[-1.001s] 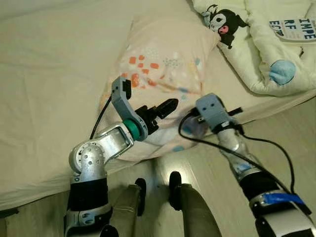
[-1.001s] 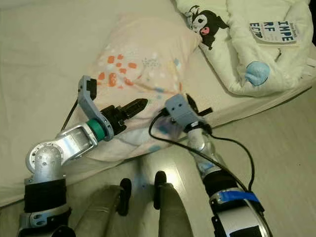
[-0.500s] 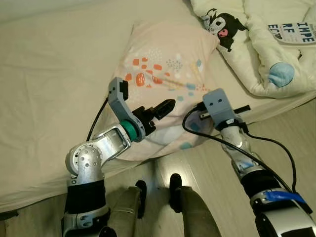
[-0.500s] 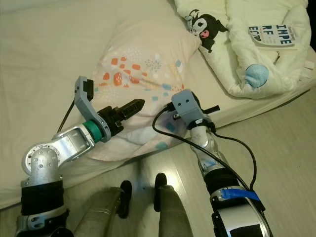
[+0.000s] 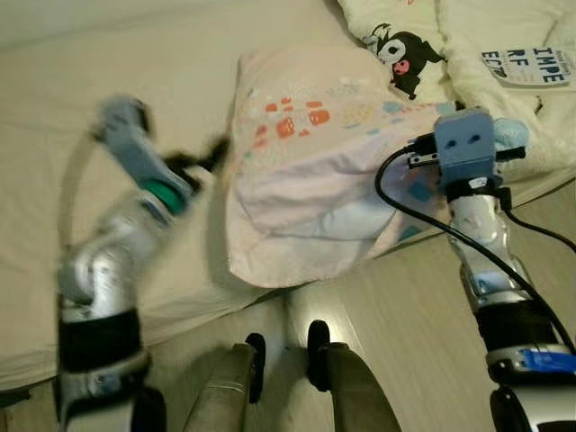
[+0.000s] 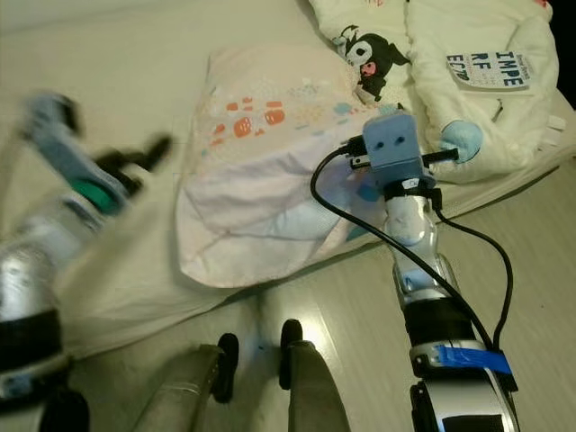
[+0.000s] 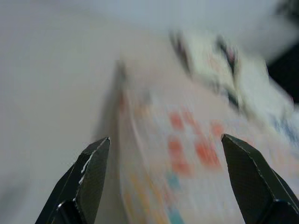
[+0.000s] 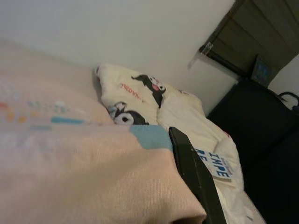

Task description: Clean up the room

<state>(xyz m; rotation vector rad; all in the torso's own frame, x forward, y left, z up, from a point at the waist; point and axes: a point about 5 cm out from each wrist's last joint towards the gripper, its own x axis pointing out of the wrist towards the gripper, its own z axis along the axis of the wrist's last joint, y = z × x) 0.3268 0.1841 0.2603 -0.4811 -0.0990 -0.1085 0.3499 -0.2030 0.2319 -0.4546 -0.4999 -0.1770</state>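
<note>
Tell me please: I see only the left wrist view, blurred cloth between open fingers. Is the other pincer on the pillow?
Observer: Yes. The right pincer is at the right edge of the pillow; cloth bunches against its finger, so it seems gripped.
Operator: Where is my left pincer?
Observer: The left pincer is over the bed sheet, beside the pillow's left edge.
Operator: Anything else on the bed?
Observer: A cream quilt with a cartoon figure lies to the pillow's right.
</note>
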